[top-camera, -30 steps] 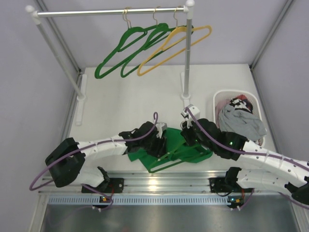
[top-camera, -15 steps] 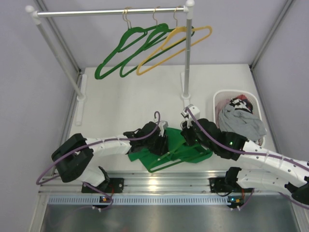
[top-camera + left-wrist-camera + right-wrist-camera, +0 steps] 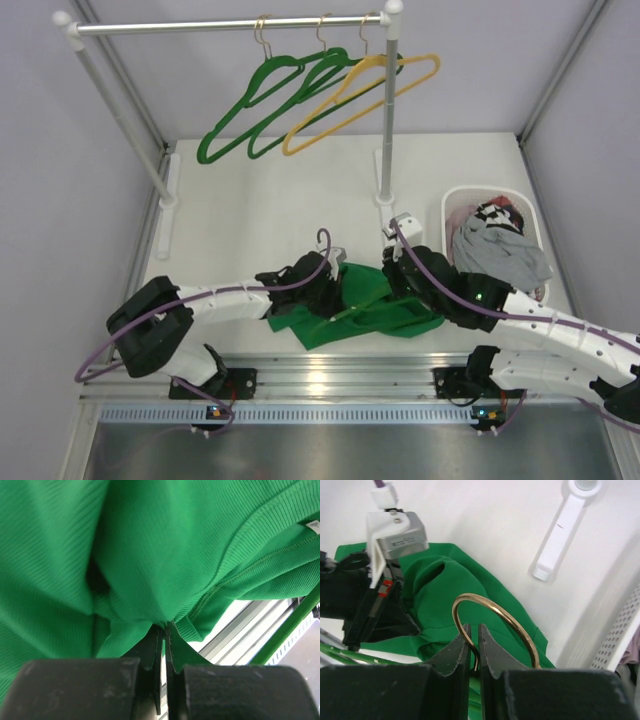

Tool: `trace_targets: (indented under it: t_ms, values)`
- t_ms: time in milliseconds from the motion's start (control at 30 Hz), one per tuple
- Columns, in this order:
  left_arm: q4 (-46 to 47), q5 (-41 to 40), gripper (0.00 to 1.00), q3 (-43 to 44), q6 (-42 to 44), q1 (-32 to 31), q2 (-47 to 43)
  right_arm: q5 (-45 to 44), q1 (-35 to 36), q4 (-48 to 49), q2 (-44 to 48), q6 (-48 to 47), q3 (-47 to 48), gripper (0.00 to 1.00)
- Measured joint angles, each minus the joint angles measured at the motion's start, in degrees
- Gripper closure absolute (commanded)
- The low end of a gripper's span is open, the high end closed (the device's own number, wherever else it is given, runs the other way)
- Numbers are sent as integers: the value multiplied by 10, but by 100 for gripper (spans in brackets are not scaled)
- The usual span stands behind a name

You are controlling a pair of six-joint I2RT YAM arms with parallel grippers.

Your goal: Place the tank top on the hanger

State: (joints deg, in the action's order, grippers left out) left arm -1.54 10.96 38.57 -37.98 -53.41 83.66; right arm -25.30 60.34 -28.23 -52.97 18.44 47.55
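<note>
The bright green tank top (image 3: 372,306) lies bunched on the table between the two arms and fills the left wrist view (image 3: 150,545). My left gripper (image 3: 333,292) is shut on a fold of its cloth (image 3: 165,628). The hanger is mostly above the cloth. One thin green bar (image 3: 292,627) shows at the right of the left wrist view. Its gold metal hook (image 3: 496,614) arches up in the right wrist view. My right gripper (image 3: 474,639) is shut on the stem of that hook, at the tank top's far right edge (image 3: 396,272).
Two green hangers (image 3: 250,100) and a yellow one (image 3: 362,98) hang on the rail (image 3: 230,25) at the back. The rack's right post (image 3: 388,110) stands just behind my right gripper, its white foot (image 3: 560,530) close by. A white basket (image 3: 449,202) at the right holds a grey garment (image 3: 500,252).
My left gripper has closed on the tank top. The hanger frame still shows on top of the cloth. The right gripper shifted slightly towards the back, still shut.
</note>
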Motion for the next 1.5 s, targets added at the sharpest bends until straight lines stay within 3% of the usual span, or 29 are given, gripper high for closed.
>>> trace_targets:
  t_ms: [800,1500]
  values:
    - [-82,-71,100,-111,-26,46,-212,-112,-19,-37,24,67,1,100]
    - [-205,-94,100,-43,-36,82,-297,-122,-38,-32,54,66,0,100]
